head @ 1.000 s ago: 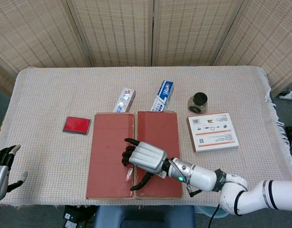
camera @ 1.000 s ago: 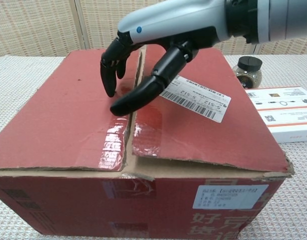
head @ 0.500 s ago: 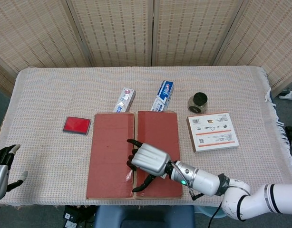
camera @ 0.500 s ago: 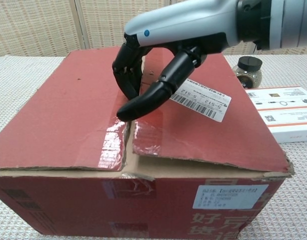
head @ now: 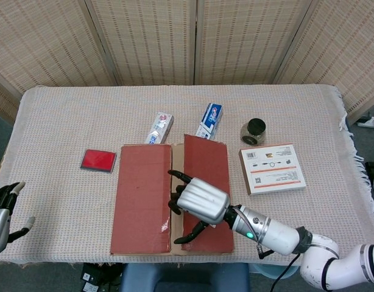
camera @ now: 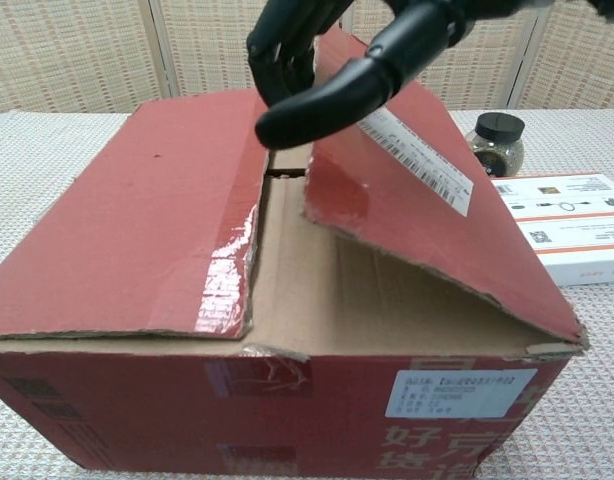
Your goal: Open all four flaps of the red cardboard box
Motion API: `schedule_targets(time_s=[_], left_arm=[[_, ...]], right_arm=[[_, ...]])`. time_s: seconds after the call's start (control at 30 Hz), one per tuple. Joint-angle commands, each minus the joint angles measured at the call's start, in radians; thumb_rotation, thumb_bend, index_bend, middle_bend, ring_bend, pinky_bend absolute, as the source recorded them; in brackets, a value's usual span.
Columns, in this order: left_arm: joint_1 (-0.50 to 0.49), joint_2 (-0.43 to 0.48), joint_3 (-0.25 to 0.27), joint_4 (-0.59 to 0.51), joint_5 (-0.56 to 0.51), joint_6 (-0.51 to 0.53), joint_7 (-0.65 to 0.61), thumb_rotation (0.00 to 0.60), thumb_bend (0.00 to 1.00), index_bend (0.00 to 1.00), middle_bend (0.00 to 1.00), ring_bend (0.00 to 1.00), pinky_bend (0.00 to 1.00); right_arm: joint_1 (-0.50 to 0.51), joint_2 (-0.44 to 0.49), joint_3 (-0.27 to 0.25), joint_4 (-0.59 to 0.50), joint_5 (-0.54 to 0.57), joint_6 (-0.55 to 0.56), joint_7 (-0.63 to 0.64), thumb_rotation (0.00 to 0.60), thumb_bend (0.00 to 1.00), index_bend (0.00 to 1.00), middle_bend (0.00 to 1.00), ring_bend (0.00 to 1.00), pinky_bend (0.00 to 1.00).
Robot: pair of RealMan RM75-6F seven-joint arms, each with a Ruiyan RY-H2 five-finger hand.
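Observation:
The red cardboard box (camera: 287,410) stands at the table's front edge. Its left top flap (head: 141,198) lies flat. My right hand (head: 199,201) grips the inner edge of the right top flap (head: 205,164), fingers hooked under it and thumb on the outer side. In the chest view this right flap (camera: 427,220) is tilted up along the seam, held by the right hand (camera: 327,60), and a brown inner flap (camera: 337,300) shows beneath it. My left hand (head: 1,213) hangs off the table's lower left corner, fingers apart and holding nothing.
Behind the box lie two toothpaste cartons (head: 159,128) (head: 209,120). A dark jar (head: 253,131) and a white printed box (head: 272,168) sit to the right of the box. A small flat red item (head: 98,160) lies to its left.
The right hand moved from above the seam to the right flap's edge and raised it. The flap went from flat to tilted up, exposing the brown inner flap.

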State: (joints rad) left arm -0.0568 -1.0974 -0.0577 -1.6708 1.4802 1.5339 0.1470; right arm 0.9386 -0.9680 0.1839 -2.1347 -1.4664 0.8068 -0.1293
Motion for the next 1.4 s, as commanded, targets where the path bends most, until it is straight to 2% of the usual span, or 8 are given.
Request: schedule_targets(time_s=[0.03,0.33,0.63,1.07,1.4], left_arm=[[-0.003,0.003,-0.002,-0.006,0.002,-0.001,0.005,0.6,0.33,0.13,0.15,0.14,0.0],[-0.014,0.018,-0.011,-0.037,0.015,0.005,0.03,0.6,0.33,0.13,0.15,0.14,0.0],[-0.033,0.035,-0.018,-0.08,0.034,-0.002,0.058,0.6,0.34,0.13,0.15,0.14,0.0],[-0.117,0.087,-0.032,-0.153,0.124,-0.07,0.019,0.6,0.33,0.13,0.15,0.15,0.0],[-0.257,0.132,-0.048,-0.196,0.26,-0.185,-0.089,0.6,0.32,0.17,0.16,0.17,0.0]], right_arm=[[-0.047,0.055,-0.006,-0.022,-0.058,0.057,0.043,0.177,0.0,0.53,0.53,0.44,0.0],[-0.166,0.205,-0.039,-0.052,-0.197,0.194,0.176,0.174,0.0,0.53,0.53,0.43,0.0],[-0.299,0.337,-0.088,-0.032,-0.308,0.342,0.313,0.175,0.0,0.53,0.53,0.43,0.0],[-0.459,0.377,-0.157,0.089,-0.347,0.491,0.489,0.173,0.0,0.53,0.53,0.43,0.0],[-0.528,0.348,-0.179,0.151,-0.343,0.541,0.542,0.173,0.0,0.53,0.53,0.43,0.0]])
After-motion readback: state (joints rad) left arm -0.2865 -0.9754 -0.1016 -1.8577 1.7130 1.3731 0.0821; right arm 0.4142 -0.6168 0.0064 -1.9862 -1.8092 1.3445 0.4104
